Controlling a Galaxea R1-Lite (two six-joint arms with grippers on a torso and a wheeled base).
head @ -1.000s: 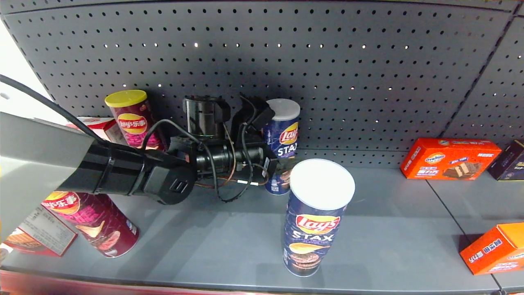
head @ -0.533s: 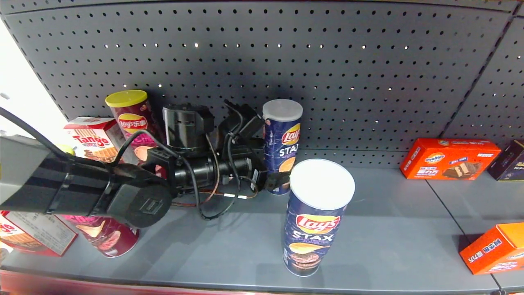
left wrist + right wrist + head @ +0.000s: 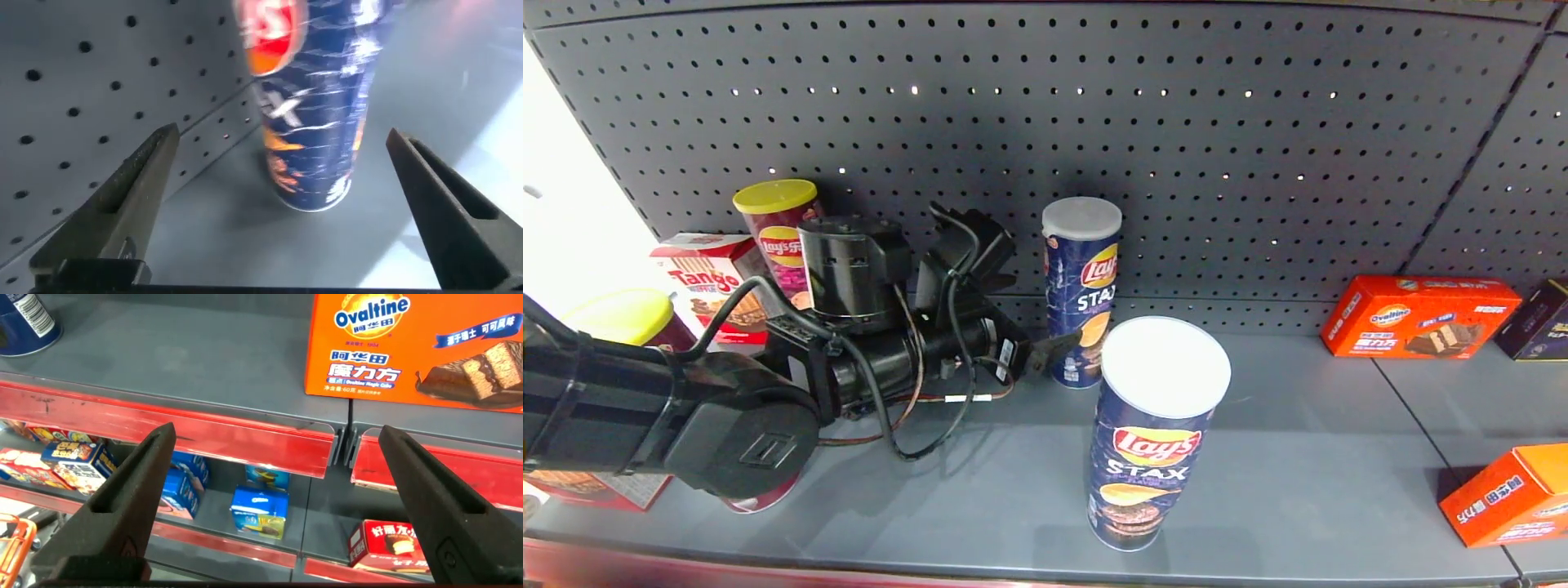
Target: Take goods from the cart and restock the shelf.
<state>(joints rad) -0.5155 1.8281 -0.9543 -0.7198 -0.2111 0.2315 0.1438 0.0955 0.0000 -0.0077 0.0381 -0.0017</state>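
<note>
The left gripper [image 3: 282,137] backs off to the left, jaws spread wide and empty, leaving the blue chip can [image 3: 1081,302] upright at the shelf's [image 3: 1298,457] back, so that one looks stocked.

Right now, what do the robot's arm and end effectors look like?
The left arm is matte black, built of cylindrical segments with a rounded joint housing, and black cables loop alongside it. The left end effector and the right end effector each have two dark, tapering, wedge-shaped fingers.
</note>
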